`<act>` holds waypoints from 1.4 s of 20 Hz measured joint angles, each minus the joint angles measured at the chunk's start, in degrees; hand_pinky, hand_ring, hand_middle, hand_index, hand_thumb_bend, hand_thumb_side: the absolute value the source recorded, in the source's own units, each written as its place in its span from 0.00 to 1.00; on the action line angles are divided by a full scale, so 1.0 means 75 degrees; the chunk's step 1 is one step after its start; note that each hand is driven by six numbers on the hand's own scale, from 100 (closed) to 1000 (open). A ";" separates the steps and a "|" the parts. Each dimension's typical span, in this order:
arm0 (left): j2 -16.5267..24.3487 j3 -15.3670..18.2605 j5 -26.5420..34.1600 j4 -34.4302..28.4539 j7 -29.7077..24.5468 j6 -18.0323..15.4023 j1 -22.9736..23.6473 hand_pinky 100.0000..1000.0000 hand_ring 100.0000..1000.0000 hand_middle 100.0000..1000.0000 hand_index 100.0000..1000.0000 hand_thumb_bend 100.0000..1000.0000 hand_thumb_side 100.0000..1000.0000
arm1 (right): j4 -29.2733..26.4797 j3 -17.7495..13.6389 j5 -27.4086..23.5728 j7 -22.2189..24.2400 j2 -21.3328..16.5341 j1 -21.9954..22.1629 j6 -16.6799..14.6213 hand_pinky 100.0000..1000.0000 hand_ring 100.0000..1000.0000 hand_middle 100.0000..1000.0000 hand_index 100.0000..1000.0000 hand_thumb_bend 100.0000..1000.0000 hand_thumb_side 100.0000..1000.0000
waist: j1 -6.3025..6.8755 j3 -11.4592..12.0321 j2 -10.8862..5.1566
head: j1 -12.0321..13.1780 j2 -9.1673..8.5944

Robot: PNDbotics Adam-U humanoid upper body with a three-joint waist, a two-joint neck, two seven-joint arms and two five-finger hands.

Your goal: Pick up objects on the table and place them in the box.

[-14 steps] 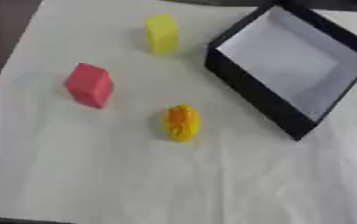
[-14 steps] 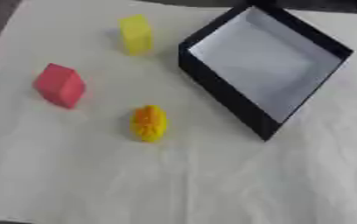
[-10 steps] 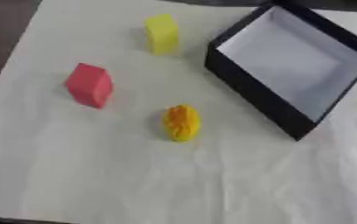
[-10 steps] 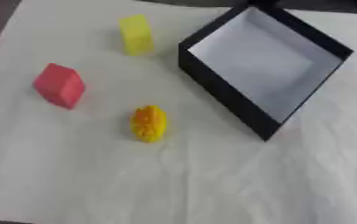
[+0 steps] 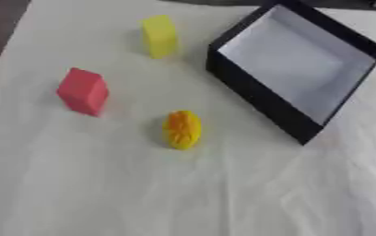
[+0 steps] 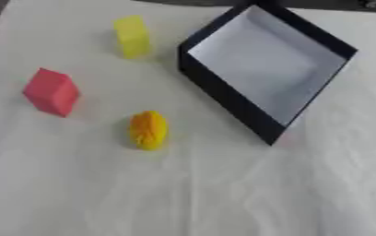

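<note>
Risk first: nothing yet in the box (image 5: 260, 94), all three pieces out on the cloth-covered bench (image 5: 143, 193). Neither hand in either view, so no telling whether open, closed or holding anything.

Orange ridged piece (image 5: 181, 129) near the box, lying just left of its dark near wall, with a strip of cloth between. Rounded by the look of it, so likely to roll if nudged from the side; a clumsy pinch could send it toward the wall or off toward the near edge. Red block (image 5: 83, 91) well to the left, tilted on the cloth. Yellow block (image 5: 160, 36) upright at the far side, near the box's far-left corner; likely to tip if brushed by a wrist in passing.

Box set askew, one corner pointing near-right; walls tall and dark, pale floor bare. Low carry could catch the rim and shove the box, or drop a piece outside it. Wrinkled cloth near that corner could drag under a sliding finger.

Room: wide open cloth across the near half, good for an approach from either side. Bench's left edge close beyond the red block; far edge just behind the yellow one.
</note>
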 measured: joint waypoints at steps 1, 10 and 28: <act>0.0307 -0.0050 -0.0053 0.0019 -0.0144 0.0063 -0.0086 0.80 0.78 0.83 0.81 0.16 0.50 | 0.0000 -0.0001 0.0019 -0.0006 -0.0001 0.0013 0.0006 0.94 0.83 0.79 0.86 0.00 0.50 | 0.0018 0.0015 0.0000 | -0.0023 0.0032; 0.2922 -0.0733 -0.1943 0.0512 -0.4093 0.0606 -0.1036 0.80 0.82 0.84 0.87 0.30 0.52 | 0.0000 -0.0041 0.0091 -0.0114 -0.0225 0.0198 0.0061 0.95 0.88 0.84 0.90 0.00 0.52 | 0.0278 0.0145 -0.0009 | -0.0155 0.0205; 0.3422 -0.2418 -0.3434 0.2241 -0.8447 -0.0237 -0.3076 0.82 0.83 0.85 0.91 0.47 0.53 | 0.0000 0.0202 0.0257 -0.0222 -0.0591 0.1076 -0.0061 0.95 0.88 0.84 0.89 0.00 0.52 | 0.0288 0.0078 -0.0177 | 0.0000 0.0378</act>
